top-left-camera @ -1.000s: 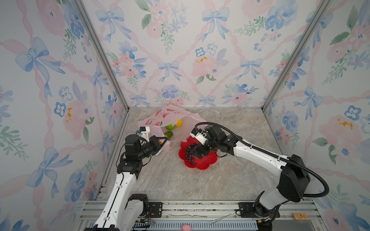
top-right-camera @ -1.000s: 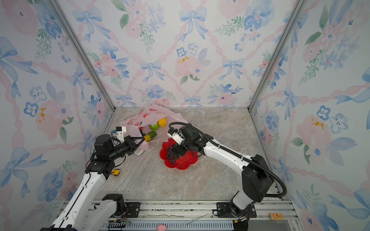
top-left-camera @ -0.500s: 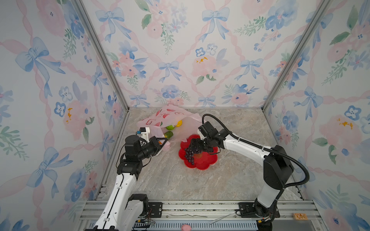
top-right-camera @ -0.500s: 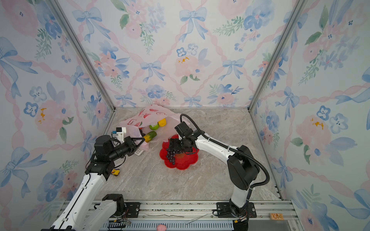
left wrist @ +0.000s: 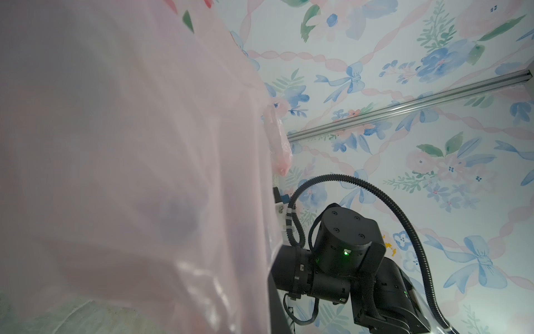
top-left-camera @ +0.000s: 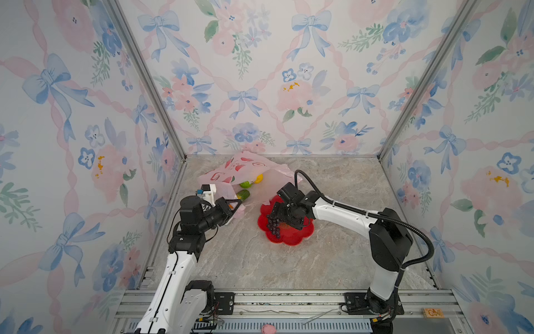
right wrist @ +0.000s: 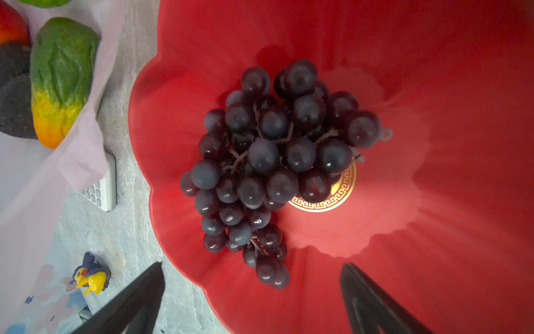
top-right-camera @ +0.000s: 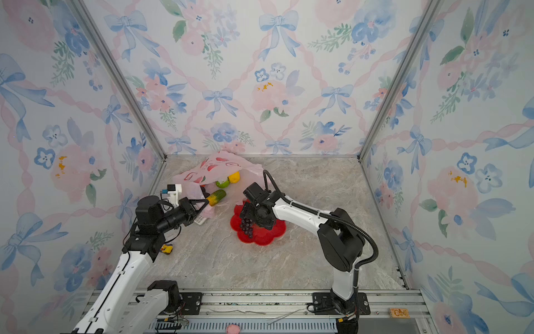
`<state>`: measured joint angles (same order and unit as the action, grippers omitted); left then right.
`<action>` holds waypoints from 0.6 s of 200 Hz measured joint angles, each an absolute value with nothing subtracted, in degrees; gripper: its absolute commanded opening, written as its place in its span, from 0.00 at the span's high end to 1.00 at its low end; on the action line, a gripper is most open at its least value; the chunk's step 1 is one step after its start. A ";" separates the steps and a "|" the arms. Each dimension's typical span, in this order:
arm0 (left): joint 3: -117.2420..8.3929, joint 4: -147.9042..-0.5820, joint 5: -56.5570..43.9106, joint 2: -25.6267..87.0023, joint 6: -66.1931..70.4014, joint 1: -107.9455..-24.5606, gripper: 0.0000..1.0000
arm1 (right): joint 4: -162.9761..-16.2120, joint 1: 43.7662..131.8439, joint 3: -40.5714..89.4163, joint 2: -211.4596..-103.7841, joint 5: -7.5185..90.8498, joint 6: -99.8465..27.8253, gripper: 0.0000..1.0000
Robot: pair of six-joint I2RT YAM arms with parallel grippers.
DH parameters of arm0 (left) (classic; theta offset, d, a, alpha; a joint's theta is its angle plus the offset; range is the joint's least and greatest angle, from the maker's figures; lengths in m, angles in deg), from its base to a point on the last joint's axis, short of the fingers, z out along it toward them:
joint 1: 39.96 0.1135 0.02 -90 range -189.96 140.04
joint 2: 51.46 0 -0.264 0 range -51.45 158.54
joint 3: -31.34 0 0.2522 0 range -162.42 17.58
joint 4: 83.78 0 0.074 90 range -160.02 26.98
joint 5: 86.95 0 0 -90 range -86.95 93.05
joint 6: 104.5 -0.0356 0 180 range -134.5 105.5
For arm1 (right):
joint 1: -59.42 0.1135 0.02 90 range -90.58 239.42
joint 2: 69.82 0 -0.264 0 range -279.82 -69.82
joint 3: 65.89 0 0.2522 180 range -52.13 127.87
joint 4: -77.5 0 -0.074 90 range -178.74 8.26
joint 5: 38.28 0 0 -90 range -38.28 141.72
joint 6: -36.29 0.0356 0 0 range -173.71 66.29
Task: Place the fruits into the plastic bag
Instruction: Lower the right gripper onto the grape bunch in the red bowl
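The pink plastic bag (top-left-camera: 248,167) (top-right-camera: 222,167) lies at the back left, its mouth lifted. Inside the mouth sit a yellow round fruit (top-left-camera: 259,178), a green round one (top-left-camera: 245,184) and a green-yellow cucumber-like piece (top-right-camera: 216,197) (right wrist: 60,78). My left gripper (top-left-camera: 235,204) (top-right-camera: 202,205) is shut on the bag's front edge, and the bag's film (left wrist: 130,144) fills most of the left wrist view. The dark purple grape bunch (top-left-camera: 273,224) (right wrist: 274,162) lies on the red plate (top-left-camera: 291,237) (right wrist: 433,86). My right gripper (top-left-camera: 277,214) (right wrist: 252,264) hangs open just above the grapes.
A white keypad device (right wrist: 101,188) (top-right-camera: 200,220) lies half under the bag's edge. A small yellow toy figure (right wrist: 91,277) (top-right-camera: 167,249) stands near the left wall. Blackish ovals (right wrist: 14,101) and a red-yellow mango (right wrist: 11,26) lie in the bag. Floral walls close three sides.
The right arm's elbow has swung in and its wrist has turned, so the open gripper now points down over the grapes. The left gripper and the bag have not moved.
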<state>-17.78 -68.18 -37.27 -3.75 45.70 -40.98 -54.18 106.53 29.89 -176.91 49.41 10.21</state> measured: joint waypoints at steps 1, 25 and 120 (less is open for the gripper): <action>-17.78 -68.18 -37.27 -3.75 45.70 -40.98 1.00 | -54.13 106.53 29.95 -176.97 49.48 10.23 0.04; -17.78 -68.15 -37.27 -3.84 45.70 -40.98 1.00 | -53.35 106.53 31.55 -178.64 50.07 11.94 0.04; -17.76 -68.15 -37.27 -3.84 45.68 -41.00 1.00 | -51.07 106.80 35.94 -184.27 51.27 14.28 0.04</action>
